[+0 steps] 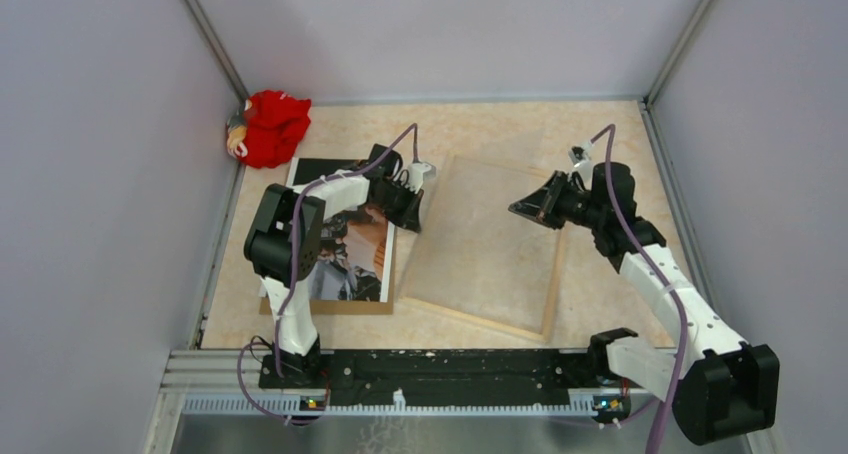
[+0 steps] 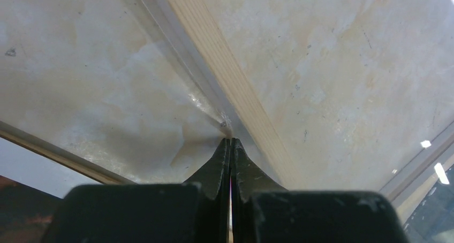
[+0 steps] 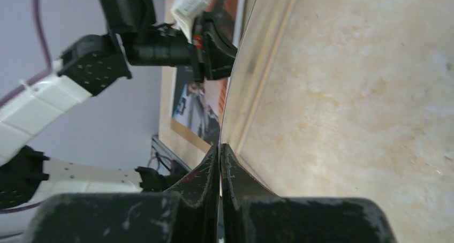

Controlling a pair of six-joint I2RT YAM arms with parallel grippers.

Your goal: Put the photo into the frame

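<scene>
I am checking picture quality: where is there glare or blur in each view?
Top external: even light, sharp, the frame casting little shadow. Left wrist: near fingers soft, pale glare on the clear sheet. Right wrist: fingers soft, the photo in focus.

Red soft toy [image 1: 270, 126] (crumpled, worktop [image 1: 500, 124] corner) beyond-left of left fingers [image 1: 411, 217]; brown backing board [image 1: 330, 307] nearer-left.

Bench [image 1: 500, 124]: cream-beige, mottled like marble.
Frame [image 1: 480, 249]: pale wood edging; its middle shows the same mottled beige.
Photo [image 1: 355, 259]: dark brown, orange and grey imagery, thin white border.
Backing board [image 1: 330, 307]: plain brown.
Soft toy [image 1: 272, 126]: bright red, with a tan patch at one side.
Arms [image 1: 290, 319]: white and black links, purple cables [image 1: 609, 164].
Fingers [image 2: 217, 168]: black, scuffed grey.
Walls [image 1: 100, 174]: pale lilac-grey.
</scene>
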